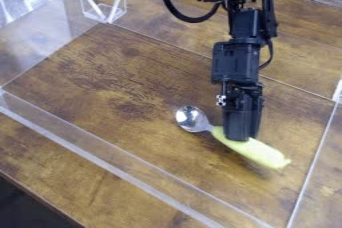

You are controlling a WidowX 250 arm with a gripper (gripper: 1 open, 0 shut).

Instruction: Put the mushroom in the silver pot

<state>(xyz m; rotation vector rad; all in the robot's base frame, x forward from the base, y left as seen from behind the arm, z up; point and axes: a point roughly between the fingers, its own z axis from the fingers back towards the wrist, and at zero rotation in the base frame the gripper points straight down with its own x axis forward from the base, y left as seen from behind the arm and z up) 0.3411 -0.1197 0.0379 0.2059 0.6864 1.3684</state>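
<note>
No mushroom and no silver pot show in this view. On the wooden table lies a spoon with a shiny metal bowl (194, 119) and a yellow handle (265, 153). My gripper (235, 134) points straight down from the black arm and stands on the spoon's handle, near the bowl. Its fingers look shut on the spoon there, and they hide part of the handle. The spoon's bowl points left and its handle runs toward the front right.
A low clear acrylic wall (107, 162) runs along the front of the wooden table, and another (321, 162) stands at the right. A clear plastic stand (104, 7) sits at the back left. Black cables hang by the arm at the top.
</note>
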